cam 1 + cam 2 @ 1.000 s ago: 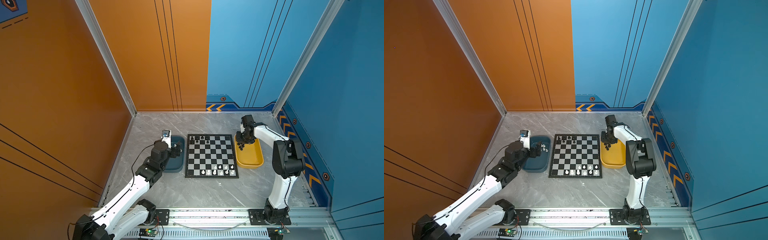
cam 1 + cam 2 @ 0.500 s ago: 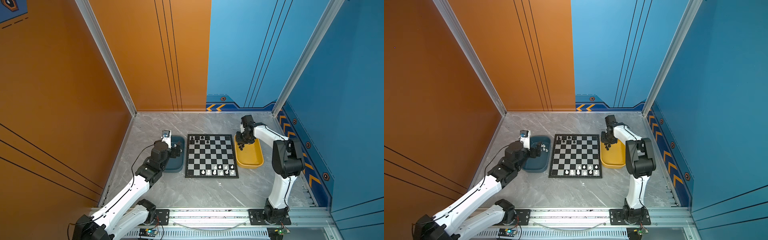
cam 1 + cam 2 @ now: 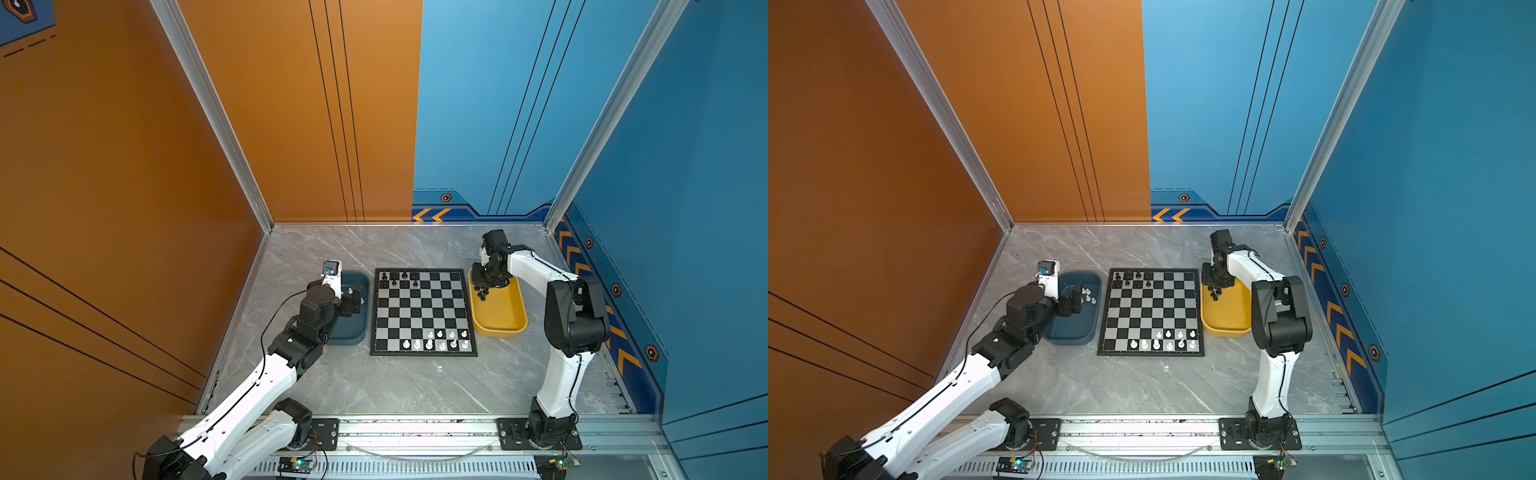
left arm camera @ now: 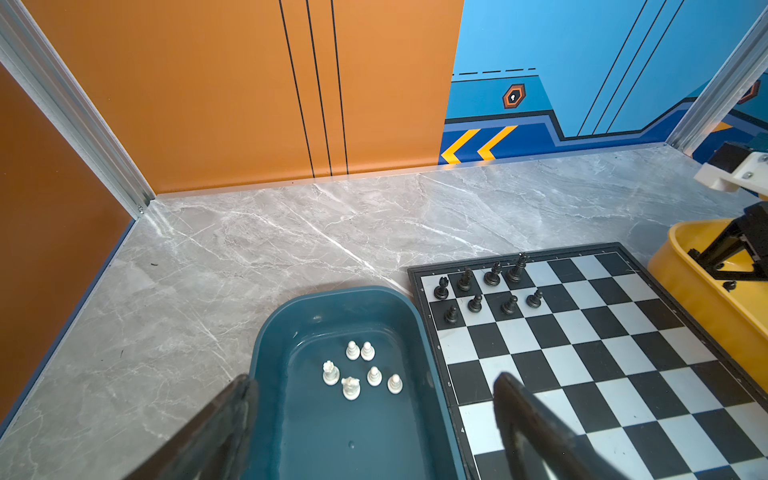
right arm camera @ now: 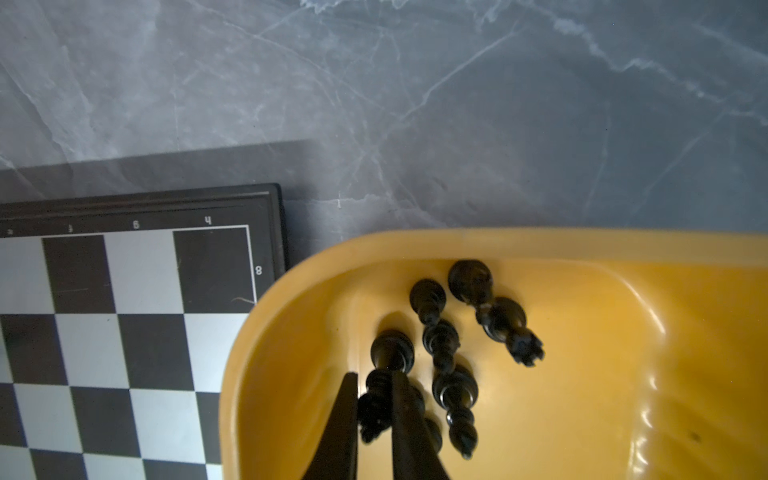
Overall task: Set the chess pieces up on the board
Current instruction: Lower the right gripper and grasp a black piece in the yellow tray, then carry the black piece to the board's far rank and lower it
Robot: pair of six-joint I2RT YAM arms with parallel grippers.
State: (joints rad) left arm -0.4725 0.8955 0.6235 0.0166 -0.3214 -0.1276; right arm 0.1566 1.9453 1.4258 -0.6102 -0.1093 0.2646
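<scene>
Left end effector (image 4: 373,380): fingers apart, nothing held, above the teal tray (image 4: 332,293) just left of the board (image 3: 422,316). Six loose white pieces (image 4: 352,386) stand in that tray. The board lies flat on the tabletop (image 3: 374,386). It carries eight black pieces (image 4: 492,274) at its far left corner and the placed white pieces (image 3: 440,340) at its near right corner. Right end effector (image 5: 374,376): clamped on one black piece (image 5: 392,349) lying in the yellow tray (image 5: 498,243), just right of the board's far right corner. The spare black pieces (image 5: 453,390) lie beside it.

Board frame (image 5: 266,199), beside the corner square: "8"
Board frame, corner's other edge: "4", "6" (possibly letters seen upside down)
Board frame, left wrist view: row numbers, blurred
</scene>
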